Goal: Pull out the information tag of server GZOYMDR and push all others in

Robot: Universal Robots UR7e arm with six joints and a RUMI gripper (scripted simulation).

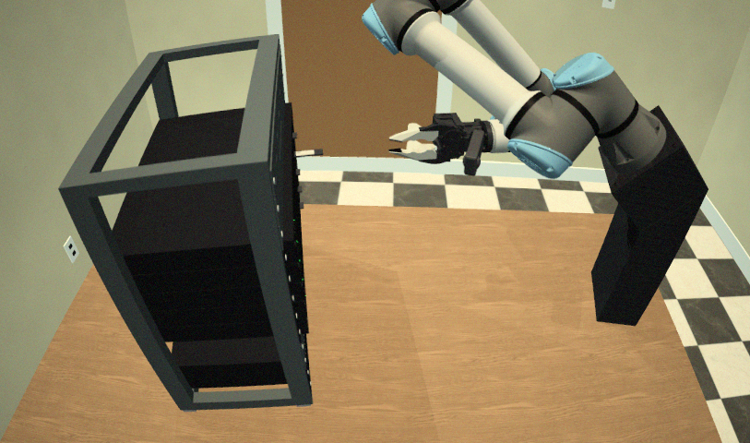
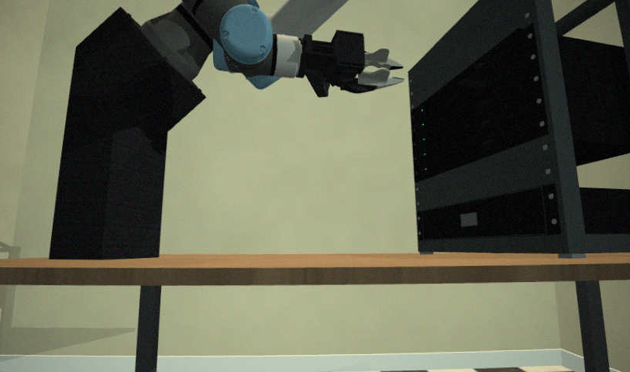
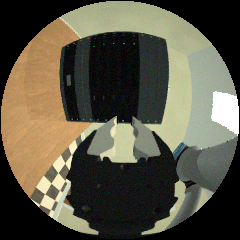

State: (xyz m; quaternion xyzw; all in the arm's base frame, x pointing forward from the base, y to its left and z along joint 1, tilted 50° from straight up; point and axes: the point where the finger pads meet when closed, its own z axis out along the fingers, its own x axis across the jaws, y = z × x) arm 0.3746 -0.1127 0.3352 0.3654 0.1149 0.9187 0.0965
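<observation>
Hovering well apart from the rack (image 1: pixel 257 164), the gripper (image 1: pixel 396 145) has its fingers nearly together on nothing. One tag (image 1: pixel 310 151) sticks out near the rack's top.

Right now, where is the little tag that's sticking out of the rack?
In the top view, the pulled-out tag juts from the rack front near its top, pointing toward the gripper, which hangs apart from it.

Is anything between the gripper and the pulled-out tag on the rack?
Nothing visible. In the top view the gripper faces the rack across open air, level with the tag sticking out near the top. It holds nothing, fingers nearly shut.
</observation>
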